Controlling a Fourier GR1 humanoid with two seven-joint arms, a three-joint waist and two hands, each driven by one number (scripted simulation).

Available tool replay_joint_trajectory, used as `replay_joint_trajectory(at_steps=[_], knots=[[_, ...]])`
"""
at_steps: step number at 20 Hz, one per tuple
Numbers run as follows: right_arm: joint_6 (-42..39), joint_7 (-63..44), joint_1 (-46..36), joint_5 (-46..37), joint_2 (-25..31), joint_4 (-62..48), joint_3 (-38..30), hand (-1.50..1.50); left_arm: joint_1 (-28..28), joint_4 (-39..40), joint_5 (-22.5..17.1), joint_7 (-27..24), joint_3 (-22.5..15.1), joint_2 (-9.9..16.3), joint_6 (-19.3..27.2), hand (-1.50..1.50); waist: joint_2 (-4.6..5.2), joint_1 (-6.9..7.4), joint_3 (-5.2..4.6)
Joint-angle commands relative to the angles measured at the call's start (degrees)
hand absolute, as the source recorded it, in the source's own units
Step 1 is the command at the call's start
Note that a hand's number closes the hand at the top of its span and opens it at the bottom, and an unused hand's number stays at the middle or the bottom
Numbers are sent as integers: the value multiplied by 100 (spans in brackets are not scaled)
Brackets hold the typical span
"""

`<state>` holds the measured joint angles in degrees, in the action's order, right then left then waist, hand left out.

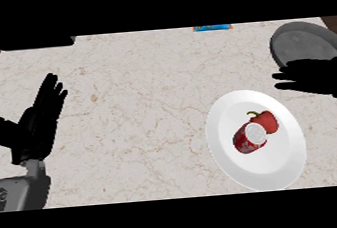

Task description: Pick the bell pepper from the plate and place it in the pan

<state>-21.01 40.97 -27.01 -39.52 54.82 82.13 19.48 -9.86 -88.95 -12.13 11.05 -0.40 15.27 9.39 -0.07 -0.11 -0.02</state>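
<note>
The pepper is lying on the plate, lower right of the frame, a bit above the plate's middle. It is looking red and glossy, small and rounded, with a thin curved stem poking toward the upper left. A red can with a pale round end is standing upright right against the pepper's lower left, touching it as far as I can tell. The plate is white and is sitting on the pale marbled counter.

My right hand is hanging at the right edge of the frame, above and to the right of the plate, fingers stretched out straight toward the left, holding nothing. It is overlapping the lower rim of the pan, which is sitting dark grey in the upper right corner. My fingertips are staying apart from the pepper, not touching it or the plate.

My left hand is resting at the left side of the frame, open, fingers pointing up and slightly right, thumb spread to the left, nothing in it. Its grey forearm is coming in from the lower left.

A blue thing is peeking in at the top edge, too cut off to tell what it is. A dark block is showing at the upper left.
</note>
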Motion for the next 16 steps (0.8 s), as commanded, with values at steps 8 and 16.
replay_joint_trajectory(at_steps=[8,16], knots=[[-593,-763,312,-829,-847,777,-119,-150,-225,25,106,293,176,-44,-184,0,8,22,0],[-337,-415,506,-1435,-1328,217,-441,-150,129,-204,155,126,310,-214,-273,0,9,35,2]])
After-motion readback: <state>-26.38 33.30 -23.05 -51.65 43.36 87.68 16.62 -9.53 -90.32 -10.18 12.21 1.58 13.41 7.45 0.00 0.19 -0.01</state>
